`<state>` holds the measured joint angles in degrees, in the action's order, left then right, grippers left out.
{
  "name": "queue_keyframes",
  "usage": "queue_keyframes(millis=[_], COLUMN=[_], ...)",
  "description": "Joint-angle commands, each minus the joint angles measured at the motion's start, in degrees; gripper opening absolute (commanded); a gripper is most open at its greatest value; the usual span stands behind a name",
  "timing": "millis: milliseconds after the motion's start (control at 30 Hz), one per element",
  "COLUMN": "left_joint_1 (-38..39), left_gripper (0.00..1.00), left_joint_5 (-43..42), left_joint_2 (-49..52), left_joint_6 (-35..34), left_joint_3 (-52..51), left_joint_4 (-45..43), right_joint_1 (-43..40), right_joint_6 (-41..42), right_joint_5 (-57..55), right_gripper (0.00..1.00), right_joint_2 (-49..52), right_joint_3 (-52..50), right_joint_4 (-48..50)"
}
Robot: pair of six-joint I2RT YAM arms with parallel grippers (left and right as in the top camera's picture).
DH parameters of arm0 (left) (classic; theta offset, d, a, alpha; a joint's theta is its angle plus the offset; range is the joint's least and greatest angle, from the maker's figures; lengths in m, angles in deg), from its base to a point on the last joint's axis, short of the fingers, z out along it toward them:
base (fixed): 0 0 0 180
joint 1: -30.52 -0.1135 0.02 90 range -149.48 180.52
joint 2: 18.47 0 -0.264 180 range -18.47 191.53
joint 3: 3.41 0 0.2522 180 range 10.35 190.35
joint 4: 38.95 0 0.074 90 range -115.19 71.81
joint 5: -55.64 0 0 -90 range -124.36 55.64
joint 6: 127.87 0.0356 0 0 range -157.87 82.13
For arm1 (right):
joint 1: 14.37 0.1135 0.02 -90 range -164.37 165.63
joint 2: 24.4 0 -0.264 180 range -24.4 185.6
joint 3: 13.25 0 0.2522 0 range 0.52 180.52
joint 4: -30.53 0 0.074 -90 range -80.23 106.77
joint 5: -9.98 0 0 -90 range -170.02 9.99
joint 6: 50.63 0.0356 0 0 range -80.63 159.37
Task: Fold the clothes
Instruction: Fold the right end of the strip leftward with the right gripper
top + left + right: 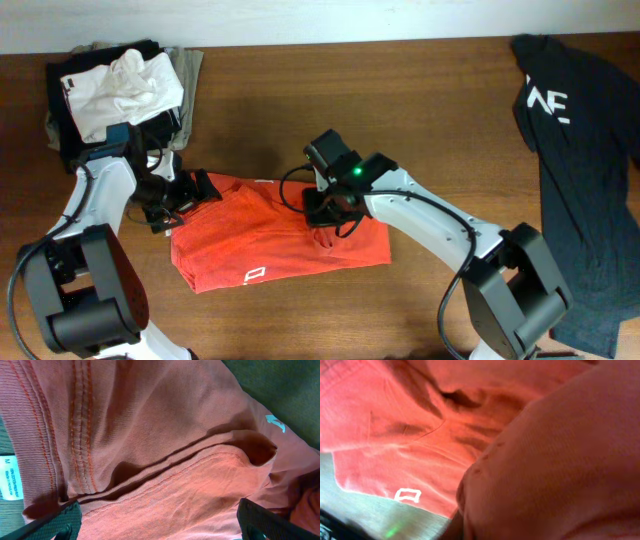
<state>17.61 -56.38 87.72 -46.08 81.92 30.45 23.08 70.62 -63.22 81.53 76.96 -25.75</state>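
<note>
1. A pile of clothes (120, 85) sits at the far left corner of the table (430, 110), with a crumpled white garment on top of dark ones.
2. The left gripper (188, 192) is at the upper left edge of the red shirt (265, 245). Its wrist view shows the fingers (55, 522) spread wide and released, with cloth lying between them and a white size tag (9, 477) at the left edge.
3. The red shirt lies mid-table as a wrinkled, slightly tilted oblong. A small white outline print (255, 273) sits near its lower left edge.
4. The right gripper (325, 215) is raised over the shirt's right part, where the cloth bunches. Red cloth fills its wrist view and hides the fingers, so I cannot tell whether it is clenched or released.
5. The black shirt (580, 150), with white letters, is spread along the right side, well apart from the red one.
</note>
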Motion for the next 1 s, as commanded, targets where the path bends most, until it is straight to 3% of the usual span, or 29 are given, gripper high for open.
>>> queue_keyframes(millis=[0,200,367,400,467,667,900,967], left_joint_1=[0.2,0.2,0.2,0.2,0.2,0.2,0.2,0.2], left_gripper=[0.99,0.99,0.99,0.99,0.99,0.99,0.99,0.99], left_joint_5=[0.4,0.4,0.4,0.4,0.4,0.4,0.4,0.4], left_joint_2=[-0.7,-0.7,-0.7,-0.7,-0.7,-0.7,-0.7,-0.7], left_joint_6=[0.1,0.1,0.1,0.1,0.1,0.1,0.1,0.1], left_joint_3=[0.5,0.5,0.5,0.5,0.5,0.5,0.5,0.5], left_joint_4=[-0.1,-0.1,-0.1,-0.1,-0.1,-0.1,-0.1,-0.1], right_joint_1=[0.9,-0.3,-6.3,-7.5,-9.1,-6.7,-2.1,-1.6], right_joint_6=[1.2,-7.7,-8.8,-8.7,-8.7,-8.3,-5.7,-5.7], right_joint_5=[1.2,6.3,-0.2,-0.1,-0.1,1.2,5.2,6.6], right_gripper=[0.66,0.86,0.94,0.86,0.6,0.2,0.18,0.12], right_joint_2=[0.4,-0.4,-0.4,-0.4,-0.3,5.8,14.7,15.7], right_joint_3=[0.6,4.7,9.5,9.2,8.0,7.7,7.7,7.7], right_joint_4=[0.6,-2.8,-8.3,-8.0,-6.4,-3.0,5.9,6.9])
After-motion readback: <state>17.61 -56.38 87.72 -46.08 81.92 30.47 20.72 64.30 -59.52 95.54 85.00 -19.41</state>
